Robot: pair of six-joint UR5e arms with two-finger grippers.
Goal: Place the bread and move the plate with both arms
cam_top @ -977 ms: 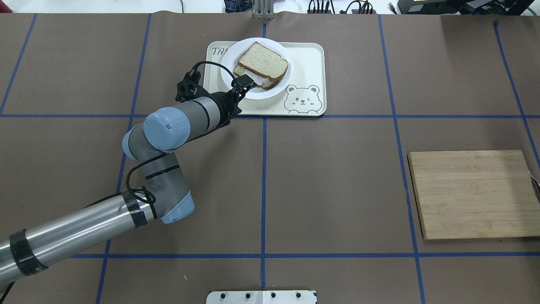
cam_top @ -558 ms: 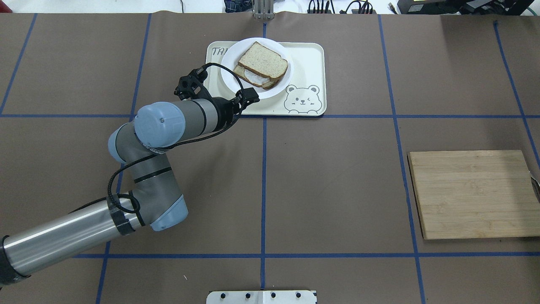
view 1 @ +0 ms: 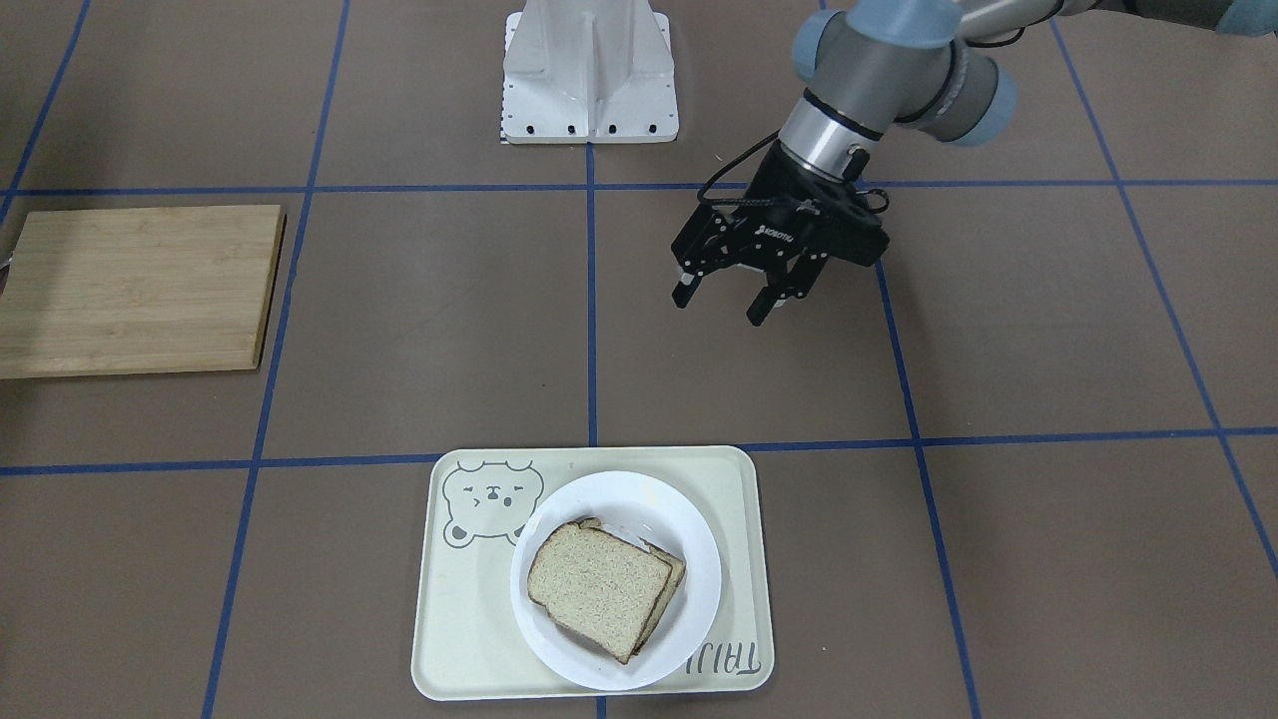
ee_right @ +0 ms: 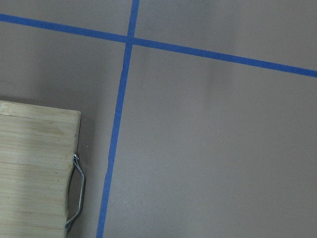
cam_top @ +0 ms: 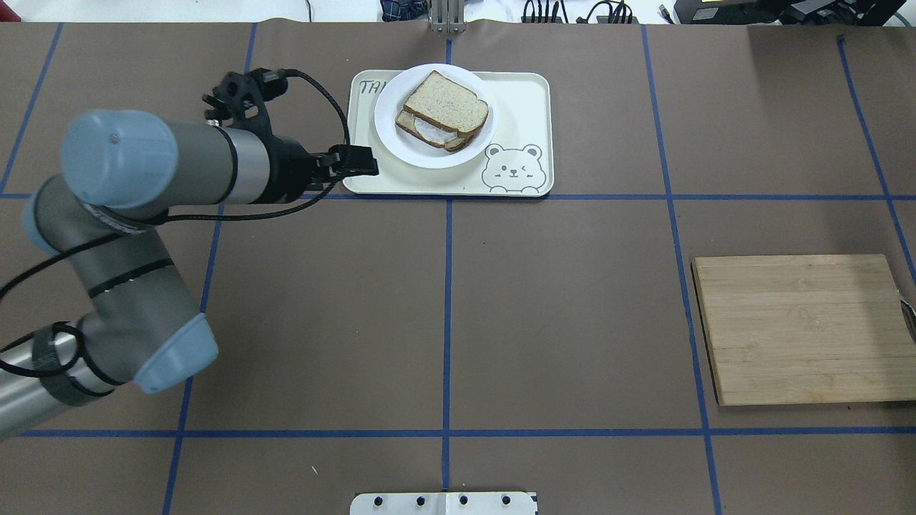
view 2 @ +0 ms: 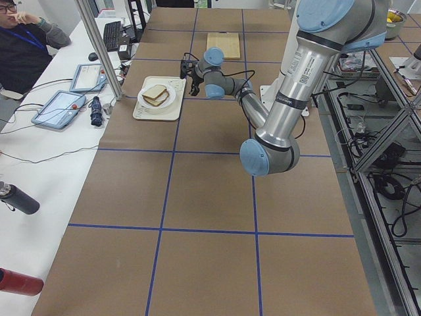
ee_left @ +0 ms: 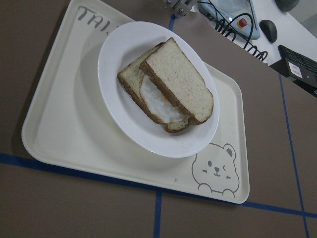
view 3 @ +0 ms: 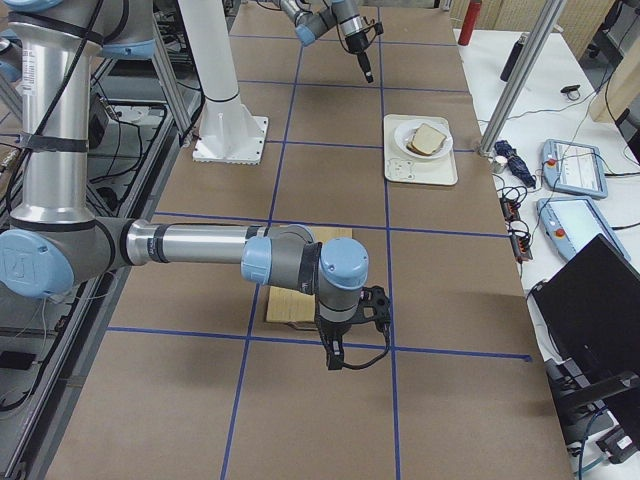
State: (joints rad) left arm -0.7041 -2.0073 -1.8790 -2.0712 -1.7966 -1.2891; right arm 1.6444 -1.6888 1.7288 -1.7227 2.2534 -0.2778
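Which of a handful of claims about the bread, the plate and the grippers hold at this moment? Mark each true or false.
1. The bread lies on top of the egg-topped slice on the plate. True.
2. The plate stands on the cutting board. False: it stands on the tray.
3. The left gripper grips the plate's rim. False: it is open, holds nothing and is apart from the plate.
4. The tray bears a bear drawing at one corner. True.
5. The right gripper hangs over the tray. False: it is by the cutting board, far from the tray.
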